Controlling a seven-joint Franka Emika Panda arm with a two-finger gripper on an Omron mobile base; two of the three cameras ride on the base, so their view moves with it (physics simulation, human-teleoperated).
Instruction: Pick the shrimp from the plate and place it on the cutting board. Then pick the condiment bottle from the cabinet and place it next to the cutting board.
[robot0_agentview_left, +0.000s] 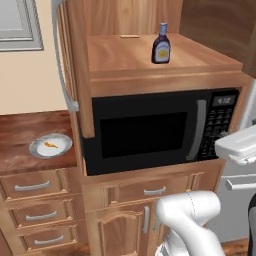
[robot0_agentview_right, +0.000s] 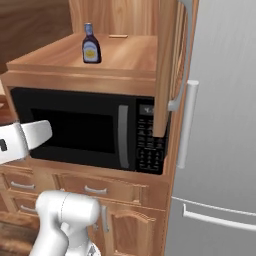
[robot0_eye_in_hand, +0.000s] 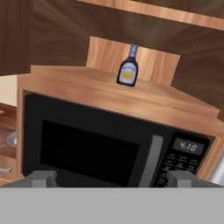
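Nearest in the hand view, the end effector (robot0_eye_in_hand: 112, 178) stands with its two fingertips spread wide and nothing between them. Straight ahead of it, close by, is the black microwave (robot0_eye_in_hand: 105, 151), its door shut and its keypad off to the right.

Above and beyond the end effector, on the light wood shelf of the cabinet (robot0_agentview_left: 150, 55), stands the condiment bottle (robot0_agentview_left: 161, 44), upright and well apart from the fingertips. The cabinet door (robot0_agentview_left: 75, 70) hangs open.

Far off to the left of the end effector, on the brown desk (robot0_agentview_left: 20, 135), lies the plate (robot0_agentview_left: 50, 146) with the shrimp (robot0_agentview_left: 50, 145) on it.

By my reading the task has barely begun: the shrimp is unmoved, the bottle not yet fetched. I cannot tell where the cutting board is.
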